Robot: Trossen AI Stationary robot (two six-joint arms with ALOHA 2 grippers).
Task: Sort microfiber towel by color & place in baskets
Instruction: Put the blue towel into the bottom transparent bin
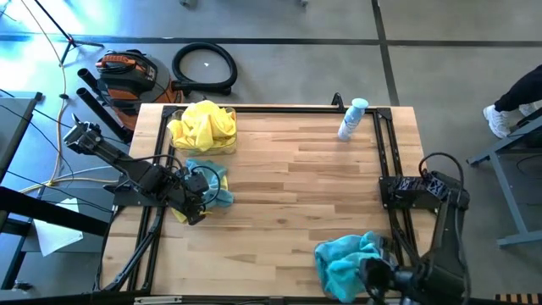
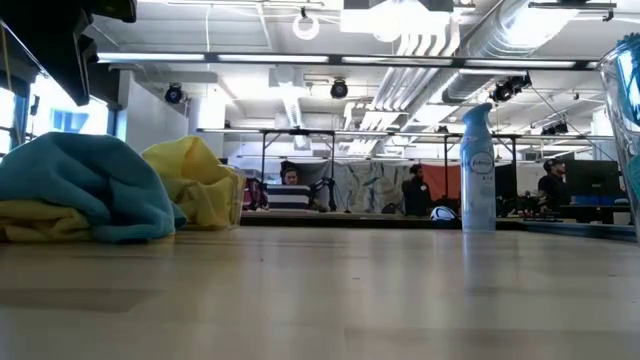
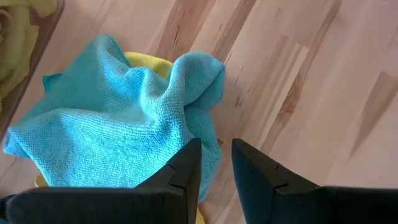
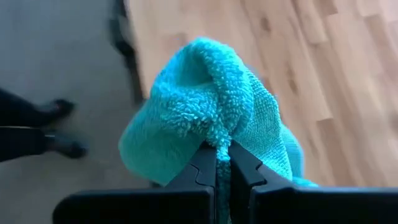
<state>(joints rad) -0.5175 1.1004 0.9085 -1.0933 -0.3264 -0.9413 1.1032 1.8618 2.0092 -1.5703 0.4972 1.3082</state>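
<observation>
A teal towel (image 3: 118, 118) lies crumpled on a yellow towel (image 3: 149, 62) at the table's left. My left gripper (image 3: 216, 146) hangs open over that teal towel's edge, also seen from above (image 1: 196, 212). Yellow towels (image 1: 203, 125) are heaped in the far-left basket (image 1: 172, 114). My right gripper (image 4: 222, 149) is shut on another teal towel (image 4: 205, 99) at the near right corner (image 1: 373, 273). A clear basket wall (image 2: 622, 90) shows at the right edge of the low view. My right gripper pinches a bunched fold of the teal towel (image 4: 214, 134) between its two fingers. The cloth bulges out past the fingertips (image 4: 239, 163) in several layers and drapes down on either side of them. The fingers slant downward.
A white-and-blue spray bottle (image 1: 351, 119) stands at the far right of the table. Bare wood (image 1: 305, 186) stretches across the middle. Black frame rails (image 1: 389, 161) run along the table's sides. A person's shoes (image 4: 56, 127) show on the floor beyond the table's edge.
</observation>
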